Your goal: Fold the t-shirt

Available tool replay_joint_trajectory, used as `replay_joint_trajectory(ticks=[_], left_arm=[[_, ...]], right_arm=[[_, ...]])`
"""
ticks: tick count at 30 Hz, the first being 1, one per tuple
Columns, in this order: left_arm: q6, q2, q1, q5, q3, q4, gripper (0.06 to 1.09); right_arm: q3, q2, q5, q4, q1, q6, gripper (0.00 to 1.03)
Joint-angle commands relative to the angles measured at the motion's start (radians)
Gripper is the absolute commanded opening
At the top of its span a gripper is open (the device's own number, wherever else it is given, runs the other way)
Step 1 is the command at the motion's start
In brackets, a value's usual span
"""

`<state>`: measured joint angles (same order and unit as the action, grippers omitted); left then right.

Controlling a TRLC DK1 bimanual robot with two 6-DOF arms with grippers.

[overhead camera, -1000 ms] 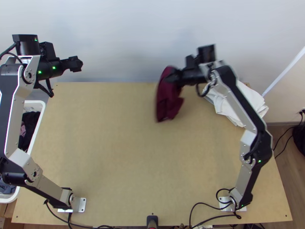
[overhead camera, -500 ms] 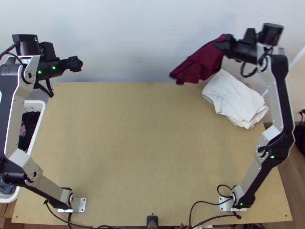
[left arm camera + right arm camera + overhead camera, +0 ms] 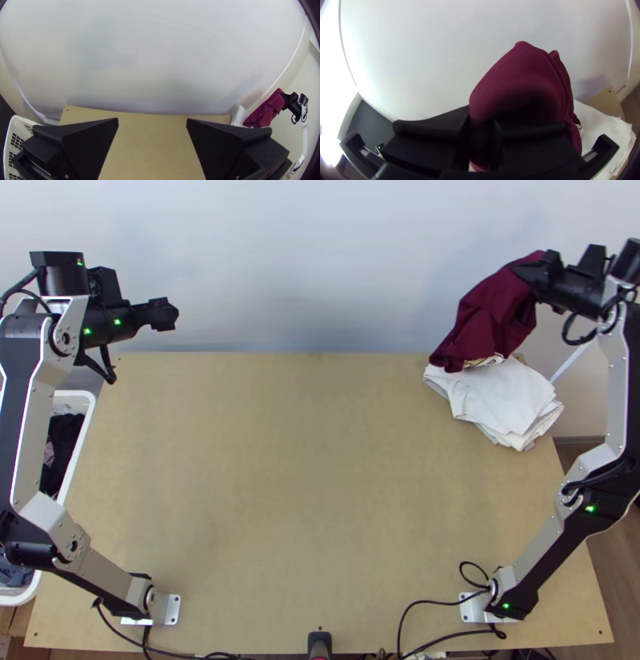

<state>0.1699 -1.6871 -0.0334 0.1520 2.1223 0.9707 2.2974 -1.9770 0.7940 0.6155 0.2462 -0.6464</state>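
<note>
Shirt: layered, hanging over the pile at the surface's far right corner
Right tool: closed on the shirt
Left tool: wide open, empty
Done: folding, apparently
To do: lay the shirt on the pile, release

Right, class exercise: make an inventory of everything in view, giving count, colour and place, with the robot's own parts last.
T-shirt: one, maroon, hanging bunched over the cloth pile
Cloth pile: one, white, table's far right corner
Table: one, light wood, centre
Basket: one, white, beyond the table's left edge
Clothes: uncountable, mostly dark, inside the basket
Wall: one, whitish, behind the table
Cables: several, black, near edge
Arms: two, silver-grey and black, bases at near corners
Left hand: one, black, far left, open
Right hand: one, black, far right, gripping the T-shirt
</note>
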Motion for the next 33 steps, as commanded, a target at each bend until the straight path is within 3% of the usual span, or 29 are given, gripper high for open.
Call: replay_joint_trajectory(ticks=[1,15,25,33], left_arm=[[-0.006,0.014,-0.008,-0.006,0.030,-0.004,1.05],[-0.003,0.012,-0.020,-0.008,0.036,-0.007,1.05],[-0.003,0.014,-0.016,-0.006,0.044,-0.007,1.05],[0.006,0.001,-0.025,-0.006,0.044,-0.009,1.05]], right_arm=[[0.019,-0.019,0.034,-0.025,0.025,0.025,0.03],[0.033,-0.097,0.085,-0.034,0.022,0.114,0.03],[-0.010,-0.157,0.082,0.162,0.087,0.166,0.03],[-0.044,-0.098,0.011,0.339,0.142,0.291,0.03]])
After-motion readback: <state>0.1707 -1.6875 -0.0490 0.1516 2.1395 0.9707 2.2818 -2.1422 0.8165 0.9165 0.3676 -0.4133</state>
